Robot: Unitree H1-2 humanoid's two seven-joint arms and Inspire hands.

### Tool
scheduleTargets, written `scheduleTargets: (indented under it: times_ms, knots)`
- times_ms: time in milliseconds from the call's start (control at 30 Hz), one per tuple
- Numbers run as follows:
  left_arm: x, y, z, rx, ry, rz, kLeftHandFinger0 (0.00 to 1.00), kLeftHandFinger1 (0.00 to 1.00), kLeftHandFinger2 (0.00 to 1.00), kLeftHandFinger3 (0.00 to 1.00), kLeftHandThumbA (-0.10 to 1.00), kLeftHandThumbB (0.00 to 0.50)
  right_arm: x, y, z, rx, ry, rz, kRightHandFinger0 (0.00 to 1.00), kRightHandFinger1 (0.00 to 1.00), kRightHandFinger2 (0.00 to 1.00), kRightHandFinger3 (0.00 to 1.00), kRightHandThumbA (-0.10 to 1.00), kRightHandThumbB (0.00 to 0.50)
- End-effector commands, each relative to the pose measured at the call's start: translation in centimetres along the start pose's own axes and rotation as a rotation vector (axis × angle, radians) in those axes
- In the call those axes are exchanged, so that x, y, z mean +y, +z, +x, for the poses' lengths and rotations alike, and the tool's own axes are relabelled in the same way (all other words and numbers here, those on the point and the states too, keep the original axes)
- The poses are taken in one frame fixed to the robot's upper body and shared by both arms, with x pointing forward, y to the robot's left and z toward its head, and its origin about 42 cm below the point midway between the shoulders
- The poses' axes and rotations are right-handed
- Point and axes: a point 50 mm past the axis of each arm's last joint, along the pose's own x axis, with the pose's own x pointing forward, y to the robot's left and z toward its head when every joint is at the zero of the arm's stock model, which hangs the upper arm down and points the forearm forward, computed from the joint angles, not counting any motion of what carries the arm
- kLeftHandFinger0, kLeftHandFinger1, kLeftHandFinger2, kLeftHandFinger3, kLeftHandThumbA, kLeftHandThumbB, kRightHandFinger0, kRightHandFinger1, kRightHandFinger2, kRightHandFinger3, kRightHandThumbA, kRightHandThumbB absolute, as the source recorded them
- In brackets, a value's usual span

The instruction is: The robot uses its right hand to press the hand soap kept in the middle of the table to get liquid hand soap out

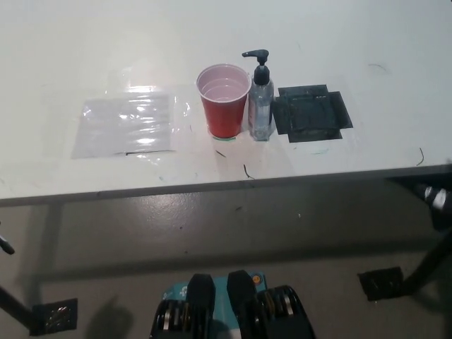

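A clear hand soap bottle (pixel 261 106) with a black pump head (pixel 256 55) stands upright in the middle of the white table (pixel 212 28). It almost touches a red cup (pixel 224 99) on its left. At the right edge of the view, below the table's front edge, a small black and pale part (pixel 436 198) shows; it may be my right hand, and it is far from the bottle. The black tip of my left hand shows at the left edge.
A patch of black tape (pixel 311 113) lies just right of the bottle. A clear plastic sheet (pixel 131 127) lies flat at the left of the table. Black table legs with foot plates (pixel 381 282) stand on the grey floor below.
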Motion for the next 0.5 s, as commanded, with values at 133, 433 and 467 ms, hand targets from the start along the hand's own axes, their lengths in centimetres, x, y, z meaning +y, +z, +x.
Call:
scheduleTargets:
  times_ms: [133,433,467]
  knots:
    - [1.5,0.6,-0.4,0.014,0.011,0.043,1.00,1.00,1.00,0.87,1.00,0.084,-4.4,8.8,8.3,-0.248,0.002,-0.156,0.90,1.00,1.00,1.00,1.00,0.229]
    - [1.9,1.0,0.0,0.017,0.004,0.056,1.00,1.00,1.00,0.86,1.00,0.099,-2.4,16.5,13.6,-0.406,0.056,-0.197,1.00,1.00,1.00,1.00,1.00,0.249]
    - [2.0,1.0,0.0,0.019,0.001,0.060,1.00,1.00,1.00,0.87,1.00,0.096,-1.3,17.4,14.7,-0.420,0.089,-0.210,1.00,1.00,1.00,1.00,1.00,0.313]
